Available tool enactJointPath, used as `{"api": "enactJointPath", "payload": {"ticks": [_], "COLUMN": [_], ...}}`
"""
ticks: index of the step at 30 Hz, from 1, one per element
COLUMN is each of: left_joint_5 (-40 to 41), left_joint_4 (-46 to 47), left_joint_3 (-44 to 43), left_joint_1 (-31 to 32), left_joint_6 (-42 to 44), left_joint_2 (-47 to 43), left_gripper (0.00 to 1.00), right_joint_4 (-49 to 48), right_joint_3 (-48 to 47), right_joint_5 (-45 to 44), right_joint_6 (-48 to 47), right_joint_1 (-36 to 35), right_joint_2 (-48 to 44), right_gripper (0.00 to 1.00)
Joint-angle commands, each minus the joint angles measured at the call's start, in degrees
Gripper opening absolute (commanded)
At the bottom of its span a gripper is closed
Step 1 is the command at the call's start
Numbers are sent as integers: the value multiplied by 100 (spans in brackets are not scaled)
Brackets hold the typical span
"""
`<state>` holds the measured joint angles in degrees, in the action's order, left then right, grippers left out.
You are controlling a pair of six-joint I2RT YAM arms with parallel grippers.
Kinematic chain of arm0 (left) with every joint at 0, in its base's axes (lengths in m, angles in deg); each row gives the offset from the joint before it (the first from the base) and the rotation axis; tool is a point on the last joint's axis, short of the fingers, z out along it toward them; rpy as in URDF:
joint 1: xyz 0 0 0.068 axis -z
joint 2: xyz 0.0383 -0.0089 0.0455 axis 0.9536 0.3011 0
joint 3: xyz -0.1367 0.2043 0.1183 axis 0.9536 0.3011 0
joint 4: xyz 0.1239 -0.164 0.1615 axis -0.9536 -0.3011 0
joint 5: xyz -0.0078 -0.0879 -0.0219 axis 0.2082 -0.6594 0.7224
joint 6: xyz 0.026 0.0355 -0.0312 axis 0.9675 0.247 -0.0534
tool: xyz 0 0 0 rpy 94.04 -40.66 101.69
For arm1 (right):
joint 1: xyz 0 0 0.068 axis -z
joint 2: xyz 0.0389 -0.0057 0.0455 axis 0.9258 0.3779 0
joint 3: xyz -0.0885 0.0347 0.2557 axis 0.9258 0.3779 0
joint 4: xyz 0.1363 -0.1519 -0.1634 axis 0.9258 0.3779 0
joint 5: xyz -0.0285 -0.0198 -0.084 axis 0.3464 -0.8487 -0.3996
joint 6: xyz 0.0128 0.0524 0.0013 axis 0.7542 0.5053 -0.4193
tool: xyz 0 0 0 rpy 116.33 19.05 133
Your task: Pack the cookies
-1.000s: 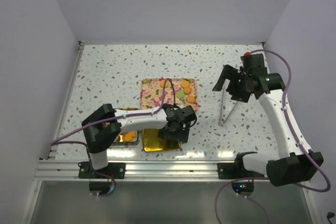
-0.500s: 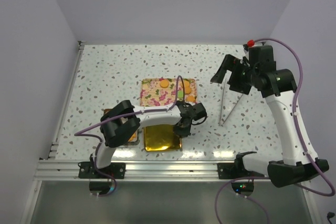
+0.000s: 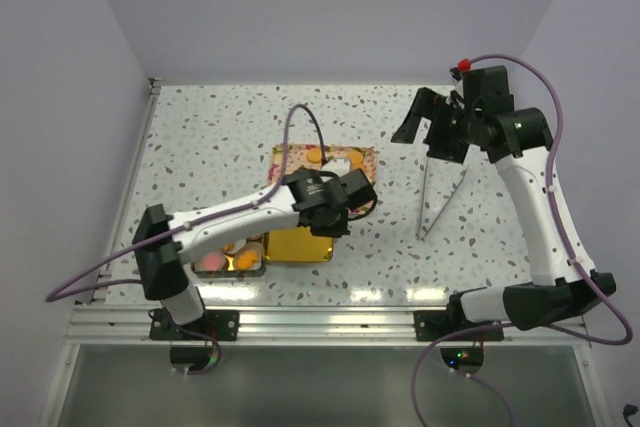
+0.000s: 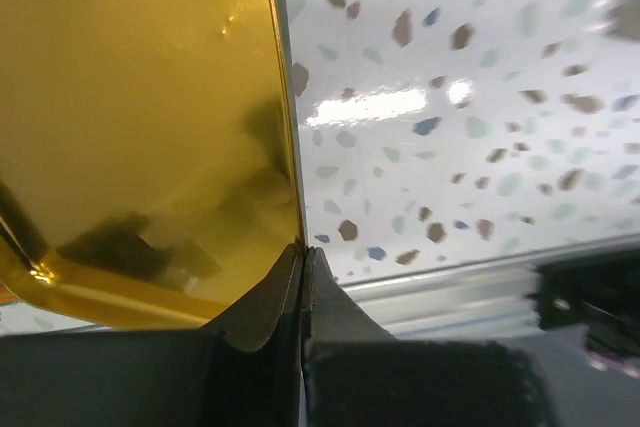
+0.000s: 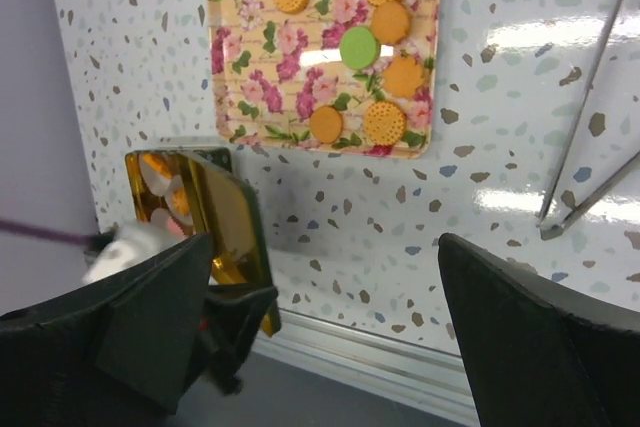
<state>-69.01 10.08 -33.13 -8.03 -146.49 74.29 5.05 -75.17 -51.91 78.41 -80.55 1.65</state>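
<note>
Raised since a moment ago, the left arm [image 3: 230, 219] now holds the gold lid [image 5: 225, 229] tilted on edge just beside the open tin [image 5: 180, 147]. The left hand [image 4: 303, 262] is pinched tight on the lid's thin rim. Glossy speckled tabletop [image 3: 200, 137] stretches broadly toward the far and left edges. The right hand [image 5: 320, 247] hangs high, fingers spread wide, holding nothing. A rectangular floral tray [image 5: 250, 67] carries seven flat round cookies [image 5: 404, 76], and more sit in the tin. Slim metal tongs [image 3: 422, 230] lie right of the tray.
</note>
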Motion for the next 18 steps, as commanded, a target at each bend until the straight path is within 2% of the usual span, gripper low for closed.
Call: {"api": "enactJointPath", "payload": {"ticks": [1, 3, 6, 7, 8, 12, 18], "left_joint_5": [778, 849, 797, 779, 683, 980, 1482], "left_joint_4": [-1163, -1522, -1569, -1569, -1569, -1569, -1569], "left_joint_3": [-830, -1171, -1559, -1587, -1596, -1596, -1455], "left_joint_1": [-81, -186, -371, -467, -772, -1127, -1145], "left_joint_6": [-351, -395, -333, -403, -421, -255, 35], "left_joint_2": [-1152, -1599, -2293, -2497, -2699, -3534, -3861], "left_gripper": [0, 0, 0, 0, 0, 0, 0], "right_joint_4": [-206, -346, -390, -504, -636, -1794, -2210], "right_joint_3": [-46, 200, 367, 437, 594, 1044, 290], "right_joint_5": [590, 1038, 1277, 1277, 1286, 1619, 1585], "right_joint_6": [-2, 42, 94, 155, 365, 1050, 1325], "right_joint_1": [-121, -480, -982, -1340, -1500, -2125, -3389], "right_joint_2": [156, 418, 875, 947, 999, 1245, 2492], "right_gripper": [99, 99, 99, 99, 99, 99, 99]}}
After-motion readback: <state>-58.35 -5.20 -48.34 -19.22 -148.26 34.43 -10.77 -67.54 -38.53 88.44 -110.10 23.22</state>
